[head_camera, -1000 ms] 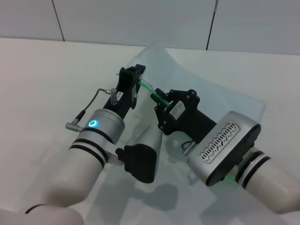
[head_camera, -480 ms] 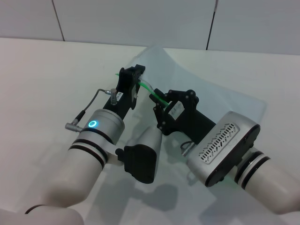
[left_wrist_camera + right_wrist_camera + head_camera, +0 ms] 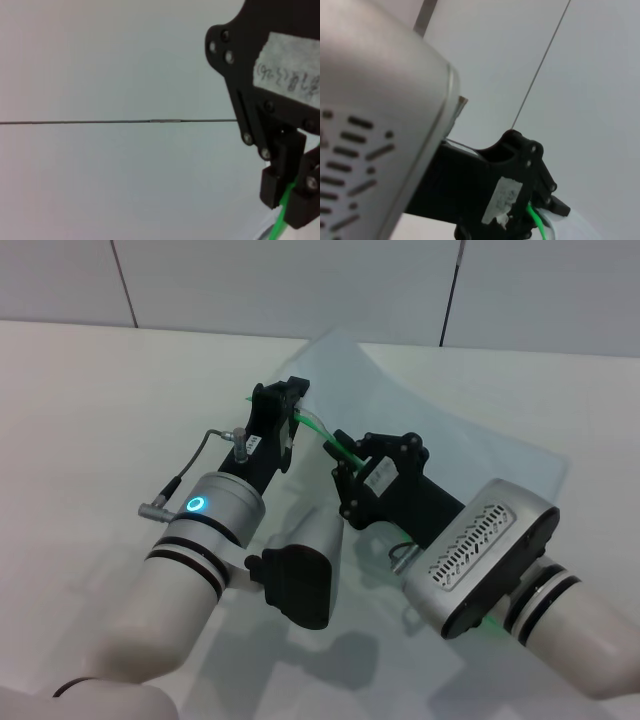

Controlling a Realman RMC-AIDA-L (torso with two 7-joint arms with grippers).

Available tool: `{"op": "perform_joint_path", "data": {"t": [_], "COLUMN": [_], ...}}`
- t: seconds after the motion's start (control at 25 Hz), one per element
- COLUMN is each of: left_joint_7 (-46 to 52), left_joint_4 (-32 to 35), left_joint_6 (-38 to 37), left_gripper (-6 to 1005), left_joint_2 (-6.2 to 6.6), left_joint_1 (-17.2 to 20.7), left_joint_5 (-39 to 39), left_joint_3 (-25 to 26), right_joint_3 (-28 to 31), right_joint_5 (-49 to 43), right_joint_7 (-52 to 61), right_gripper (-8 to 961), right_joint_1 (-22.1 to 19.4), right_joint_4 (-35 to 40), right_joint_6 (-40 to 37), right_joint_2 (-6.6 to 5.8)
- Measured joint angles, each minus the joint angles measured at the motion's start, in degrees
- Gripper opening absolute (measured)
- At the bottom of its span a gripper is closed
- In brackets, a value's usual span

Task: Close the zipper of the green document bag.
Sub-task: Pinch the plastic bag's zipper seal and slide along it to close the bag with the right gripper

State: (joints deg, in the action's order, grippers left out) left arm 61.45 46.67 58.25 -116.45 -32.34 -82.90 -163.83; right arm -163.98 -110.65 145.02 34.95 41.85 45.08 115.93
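Both arms are crowded into the middle of the white tabletop (image 3: pixel 80 410), working the same edge of the green document bag (image 3: pixel 450 440), a big flat translucent pale blue-grey plastic pouch lying across the far right part of the table, one corner poking toward the back wall. Its near-left edge is lifted off the surface, and that's where the zipper (image 3: pixel 335 443) runs, a thin bright green plastic strip stretched in the air between the two tools.

The black left gripper (image 3: pixel 291 405) has its fingers pressed together on the upper end of the strip. The black right gripper (image 3: pixel 347 462) sits just beside it, lower down the same strip, pinched onto the green too; the left wrist view shows its fingertips (image 3: pixel 280 192) clamped on the strip. The slider tab itself I can't make out.

Room-wise, the two grippers are really close together, barely any strip showing between them. Lots of bare table on the left side, and the pouch's far edges lie flat and unobstructed
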Motion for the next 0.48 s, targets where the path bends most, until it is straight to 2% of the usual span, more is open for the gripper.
{"op": "perform_joint_path", "data": {"t": [0.48], "left_joint_7": [2.7], "left_joint_4": [0.0], "left_joint_6": [0.3], "left_gripper": [121], "left_joint_2": [0.00], "left_joint_1": [0.0], "left_joint_5": [0.1], "left_joint_3": [0.1], "right_joint_3": [0.0], "right_joint_5": [0.0], "right_joint_7": [0.0], "right_gripper": [81], "right_joint_1": [-0.7], "right_joint_4": [-0.7], "right_joint_6": [0.0], "right_joint_2": [0.00]}}
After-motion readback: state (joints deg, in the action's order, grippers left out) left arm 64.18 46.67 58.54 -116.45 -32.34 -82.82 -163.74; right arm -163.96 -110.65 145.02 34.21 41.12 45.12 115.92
